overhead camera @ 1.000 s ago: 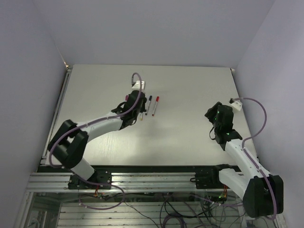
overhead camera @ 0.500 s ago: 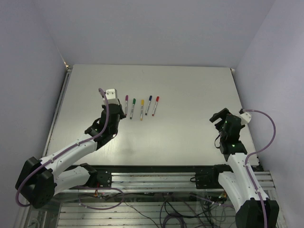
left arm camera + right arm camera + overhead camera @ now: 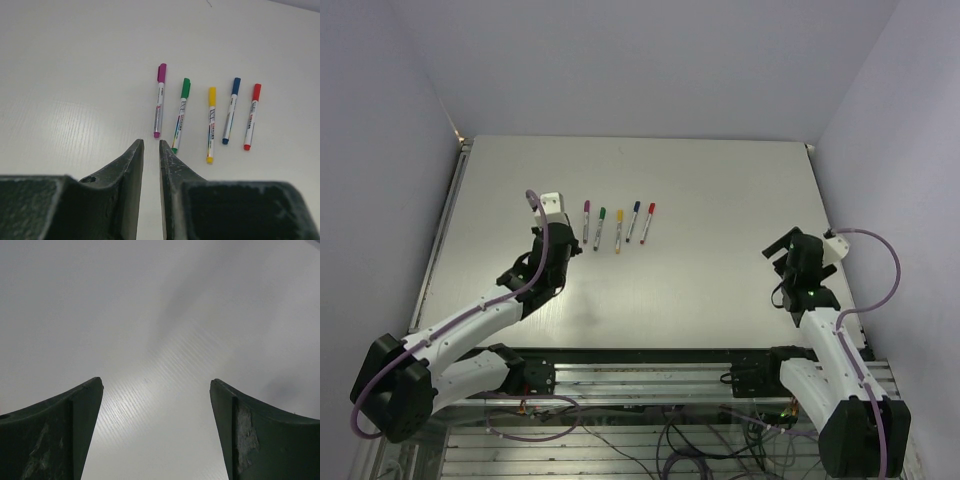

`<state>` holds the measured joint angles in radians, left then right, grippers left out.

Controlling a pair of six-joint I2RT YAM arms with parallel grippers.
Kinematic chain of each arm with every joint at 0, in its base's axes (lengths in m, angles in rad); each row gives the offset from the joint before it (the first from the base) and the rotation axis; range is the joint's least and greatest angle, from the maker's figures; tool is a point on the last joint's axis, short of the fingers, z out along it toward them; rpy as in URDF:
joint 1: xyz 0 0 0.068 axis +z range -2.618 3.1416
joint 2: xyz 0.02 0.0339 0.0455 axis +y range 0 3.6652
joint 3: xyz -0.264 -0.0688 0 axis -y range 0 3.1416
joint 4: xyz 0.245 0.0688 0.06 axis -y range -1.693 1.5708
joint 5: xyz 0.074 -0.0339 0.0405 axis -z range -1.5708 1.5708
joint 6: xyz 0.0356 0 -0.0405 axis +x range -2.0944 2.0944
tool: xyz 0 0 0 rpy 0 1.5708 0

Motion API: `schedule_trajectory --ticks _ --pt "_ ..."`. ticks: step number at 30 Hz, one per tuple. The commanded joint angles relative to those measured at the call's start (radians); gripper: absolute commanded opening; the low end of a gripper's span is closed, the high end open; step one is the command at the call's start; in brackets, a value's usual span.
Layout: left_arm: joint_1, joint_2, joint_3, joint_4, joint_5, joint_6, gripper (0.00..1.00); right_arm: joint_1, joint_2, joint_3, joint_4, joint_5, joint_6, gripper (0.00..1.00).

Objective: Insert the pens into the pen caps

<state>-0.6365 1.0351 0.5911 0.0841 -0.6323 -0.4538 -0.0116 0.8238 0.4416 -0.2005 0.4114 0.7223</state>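
The left gripper point(image 3: 151, 144) hangs over the table point(image 3: 70, 70), just short of the row of pens. Its jaws are drawn in to a narrow slit with nothing between them. That looks like the stance of a tool with no pen to carry, pulled clear so that the row lies in plain sight of its own camera.

The pens lie flat ahead of it, near the middle of the table and a little to the left. They are side by side and apart from one another, roughly parallel. From left to right they are the purple pen point(image 3: 159, 102), the green pen point(image 3: 180, 117), the yellow pen point(image 3: 211, 127), the blue pen point(image 3: 230, 112) and the red pen point(image 3: 250, 119). Each carries a cap in its own colour at the far end, such as the purple cap point(image 3: 161, 73) and the red cap point(image 3: 256, 92). No loose cap shows in any view. Judging by this, every pen is already seated in its cap, and the tidy line is a finished set laid out for checking.

Well apart, at the right edge of the table, the right gripper point(image 3: 156, 385) hovers with its jaws spread wide. Only bare table shows between them, so it holds nothing, and probably stands off there to keep out of the way.
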Motion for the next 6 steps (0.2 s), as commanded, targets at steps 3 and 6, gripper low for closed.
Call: schedule_trajectory --ticks 3,6 --pt "0.005 0.011 0.008 0.003 -0.026 -0.008 0.29 -0.005 -0.015 0.007 -0.013 0.057 0.027 0.86" --pt "0.004 0.026 0.014 0.002 -0.026 -0.007 0.29 -0.005 -0.001 0.019 -0.028 0.058 0.027 0.87"
